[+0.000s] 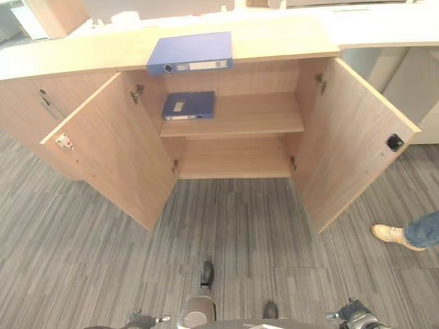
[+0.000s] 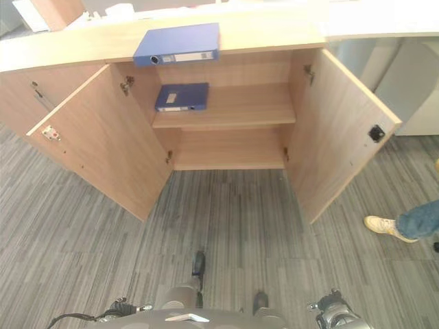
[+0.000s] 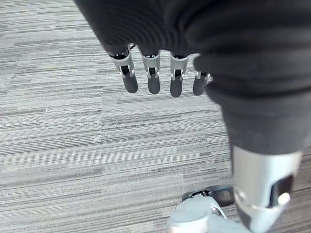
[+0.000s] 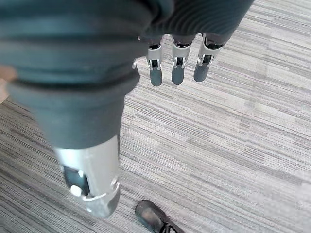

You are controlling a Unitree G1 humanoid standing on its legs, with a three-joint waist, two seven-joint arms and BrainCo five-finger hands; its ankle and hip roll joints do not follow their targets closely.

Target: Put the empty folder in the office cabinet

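Grey striped carpet tiles (image 1: 226, 226) cover the floor, their bands running in the same direction from tile to tile. A long light-wood counter (image 1: 274, 38) crosses the far side. To its right stands a pale panel (image 1: 405, 75), and beyond the counter the room is brightly lit. At the far left corner a wooden block (image 1: 58, 14) rises above the counter. At the right edge a person's leg in jeans (image 1: 422, 229) and a tan shoe (image 1: 391, 234) rest on the carpet.
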